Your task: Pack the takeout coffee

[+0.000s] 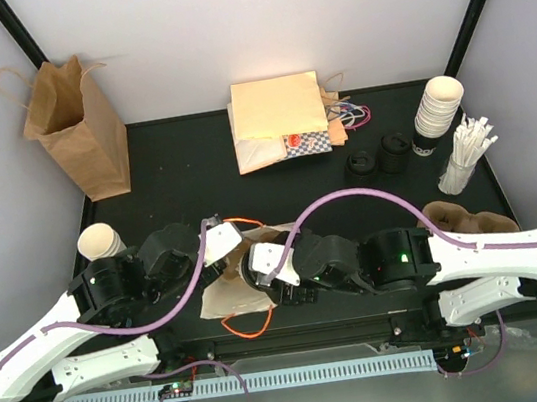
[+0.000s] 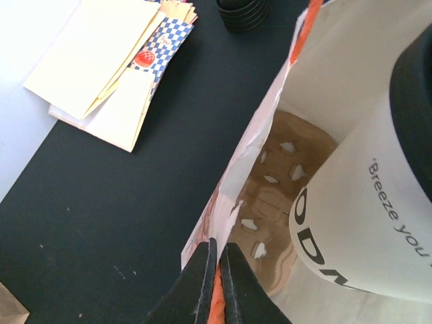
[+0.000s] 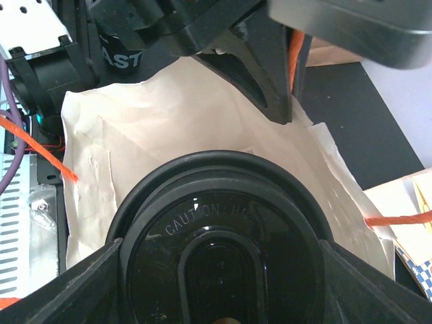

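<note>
Cup: takeout coffee [image 3: 216, 229] at the open mouth of the white bag [image 3: 108, 135], above a cardboard carrier [image 2: 277, 182].
Right fingers [image 3: 378, 283]: spread wide, clamping it at the black lid.
Left fingers [image 2: 202, 283]: pinched tight on the bag's rim.
Arms: both reach inward over the desk [image 2: 135, 202], wrists meeting at the bag.

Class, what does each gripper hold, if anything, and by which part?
Left gripper: rim of the white bag. Right gripper: takeout coffee, fingers flanking its black lid.
</note>
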Robot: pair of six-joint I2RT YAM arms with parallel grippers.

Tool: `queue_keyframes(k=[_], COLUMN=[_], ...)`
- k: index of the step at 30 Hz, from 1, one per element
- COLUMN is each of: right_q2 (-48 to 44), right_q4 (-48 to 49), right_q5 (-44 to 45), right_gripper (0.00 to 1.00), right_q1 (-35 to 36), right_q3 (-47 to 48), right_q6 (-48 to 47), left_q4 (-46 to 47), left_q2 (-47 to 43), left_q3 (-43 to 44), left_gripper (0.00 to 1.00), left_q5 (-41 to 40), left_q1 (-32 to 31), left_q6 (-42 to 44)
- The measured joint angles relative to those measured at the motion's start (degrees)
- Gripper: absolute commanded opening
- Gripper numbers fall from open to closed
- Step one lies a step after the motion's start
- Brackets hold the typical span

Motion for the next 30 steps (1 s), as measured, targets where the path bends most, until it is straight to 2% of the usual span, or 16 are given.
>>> queue_keyframes(k=[24,30], right_q2=[5.6,6.4], right_q4=[-1.5,-3.1], right_q5=[6.6,7.4], right_gripper=[0.49,0.49], right_q1=[0.6,0.6], right_q3=[-2.9,-3.1], right_q6=[-0.8,-0.7], left_q4=[1.6,1.9], left_q2=[0.8,1.0], left_q3=[0.0,0.0], left_gripper=[0.02,0.07], left_q5=[1.8,2.8], left_q1=[0.0,0.0], left_q6=[-0.2,-0.2])
